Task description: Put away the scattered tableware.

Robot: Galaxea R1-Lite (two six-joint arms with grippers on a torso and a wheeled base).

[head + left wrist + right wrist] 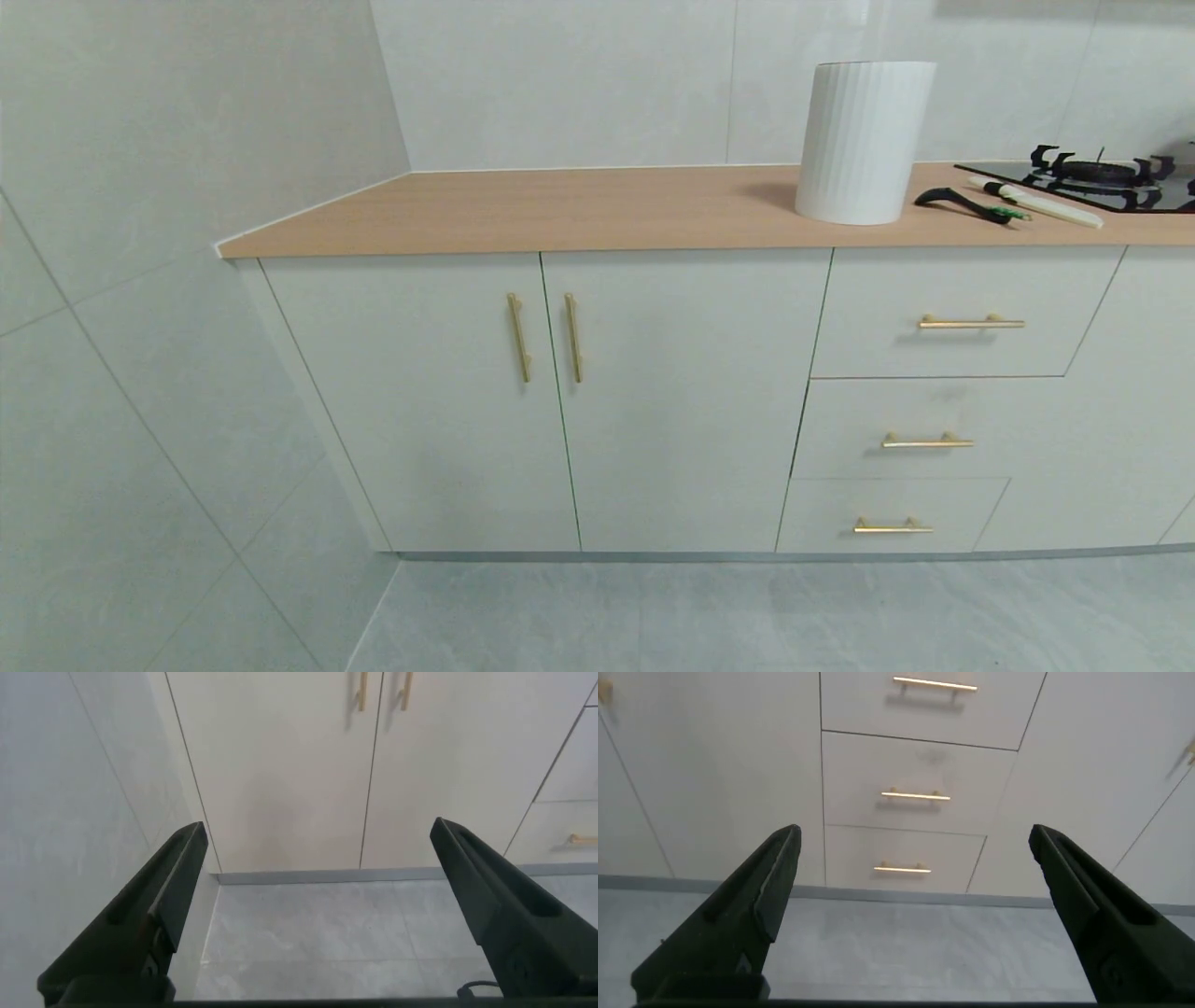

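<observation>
Kitchen corner, pale tiled walls (140, 280), grey tile floor (747, 616). A wood-top table (560, 210) runs from the left wall out to the right over white cabinets.

Leftmost under the top is the double door (420, 401), shut, with two upright gold handles (519, 336) side by side at the seam. The table above it is bare wood right up to the wall corner.

Next along is a tall white ribbed container (864, 140), standing upright near the table's front edge. I can't see inside it from this angle.

Just right of it lie the task pieces: a black-handled utensil (962, 203) with something green at its tip, and touching or almost touching it a cream utensil (1036, 203). Both lie flat by the near edge of the black gas hob (1102, 177). The container stands between them and the open stretch of table.

Below them is a drawer stack (962, 313) of three, all shut, each with a gold bar handle.

My left pincer (318, 826) is low over the floor facing the double door and plinth (374, 874), spread wide and holding nothing. My right pincer (915, 831) is low facing the drawer stack (906, 784), also spread wide and holding nothing. There is open floor ahead of both.
</observation>
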